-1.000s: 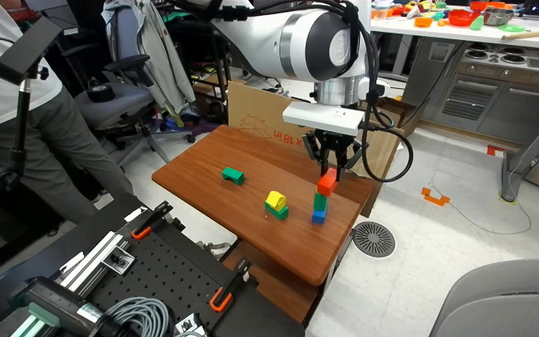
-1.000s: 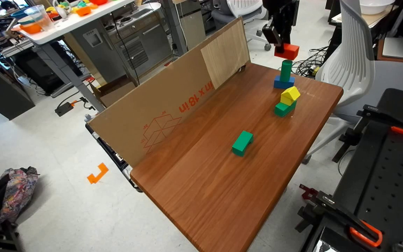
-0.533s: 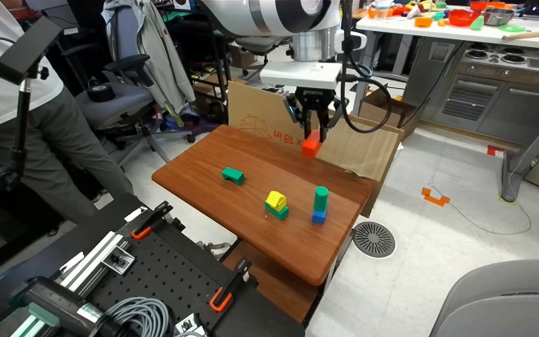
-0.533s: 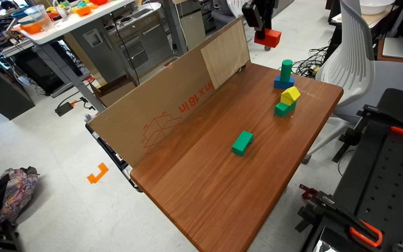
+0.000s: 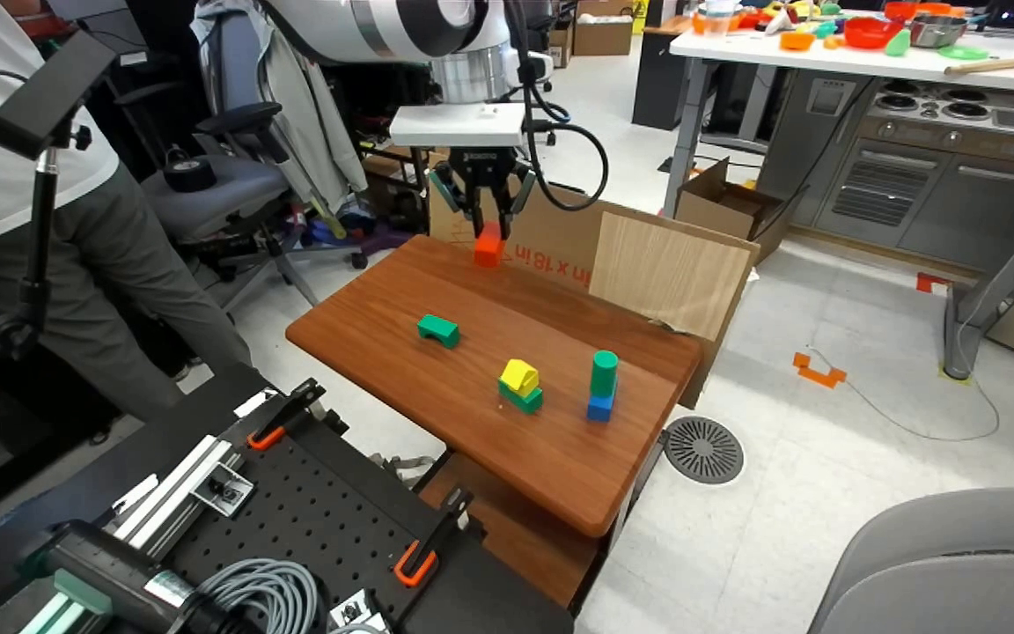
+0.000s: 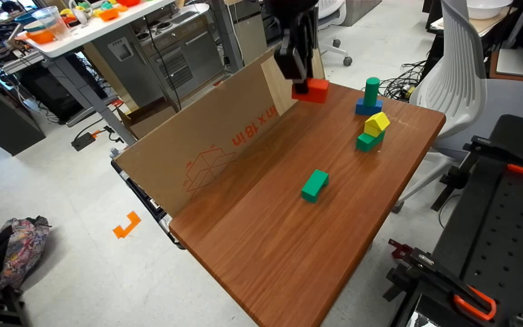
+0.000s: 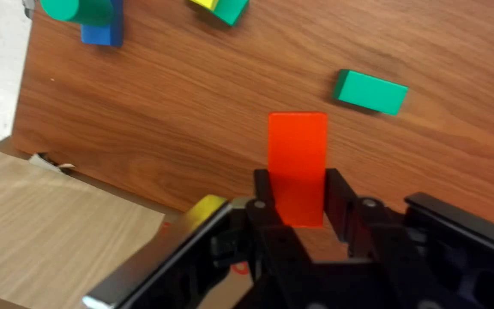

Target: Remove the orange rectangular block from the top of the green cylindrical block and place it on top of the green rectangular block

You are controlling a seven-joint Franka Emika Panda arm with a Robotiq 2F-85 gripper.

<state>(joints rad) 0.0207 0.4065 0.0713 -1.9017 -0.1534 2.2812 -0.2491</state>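
My gripper (image 5: 491, 229) is shut on the orange rectangular block (image 5: 487, 247) and holds it in the air above the table's cardboard side. In the wrist view the orange block (image 7: 297, 150) sticks out past both fingertips (image 7: 297, 182). The green cylindrical block (image 5: 604, 375) stands upright on a blue block (image 5: 599, 407), its top bare. A green rectangular block (image 5: 438, 331) with an arched underside lies alone on the table; it also shows in an exterior view (image 6: 314, 185) and right of the orange block in the wrist view (image 7: 373, 92).
A yellow house-shaped block (image 5: 519, 377) sits on another flat green block (image 5: 521, 400), between the cylinder stack and the lone green block. A cardboard panel (image 6: 216, 141) stands upright along one long edge of the wooden table (image 6: 261, 245). A black perforated board (image 5: 296, 511) adjoins the opposite side.
My gripper has lifted the orange block off the green cylinder and carried it across the table, away from the stack and toward the lone green block's end. The other blocks have not moved.
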